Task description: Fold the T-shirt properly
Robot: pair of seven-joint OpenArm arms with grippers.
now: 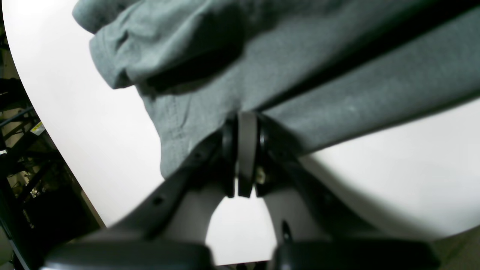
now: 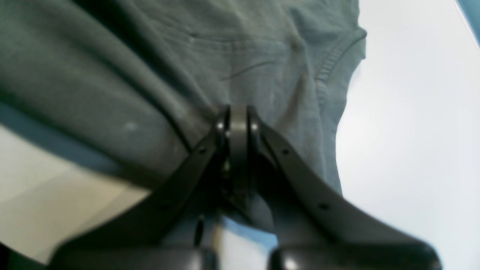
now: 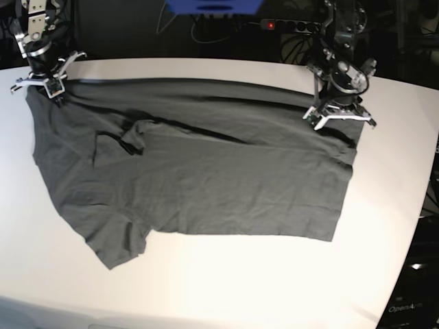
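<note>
On the near part of the white table [image 3: 226,288], bare matte surface runs across the front, smooth and evenly lit, with a rounded edge at the right. Just beyond it lies the T-shirt [image 3: 206,178], dark grey, soft woven cotton, spread wide and mostly flat over the table's middle. Near hem: a fairly straight line toward the right, ending in a squared corner. Near left: one short sleeve [image 3: 120,240] juts out as a blunt flap. Fine wrinkles cross the body; a darker raised fold runs from the left-centre toward the middle, where the cloth is doubled over itself.

Far right, the left gripper [image 3: 338,110] sits at the shirt's far-right corner. Left wrist view: black curved fingers [image 1: 180,180] converge, jaws drawn together on a pinch of grey cloth [image 1: 300,82], which stretches away from the tips in taut sheets with a rolled, stitched sleeve cuff [image 1: 112,56] bunched at upper left. Fabric looks lightly fuzzy.

Far left, the right gripper [image 3: 42,82] sits at the shirt's far-left corner. Right wrist view: same black fingers [image 2: 300,180], jaws pressed narrow onto a fold of the cloth [image 2: 93,75]; a ribbed, stitched edge [image 2: 330,60] curves down the right side of the cloth against the white table [image 2: 412,131].

Between the two grippers the far edge of the shirt forms a long, nearly straight line.

Beyond the table: dark background, a power strip [image 3: 288,25] with a red light.
</note>
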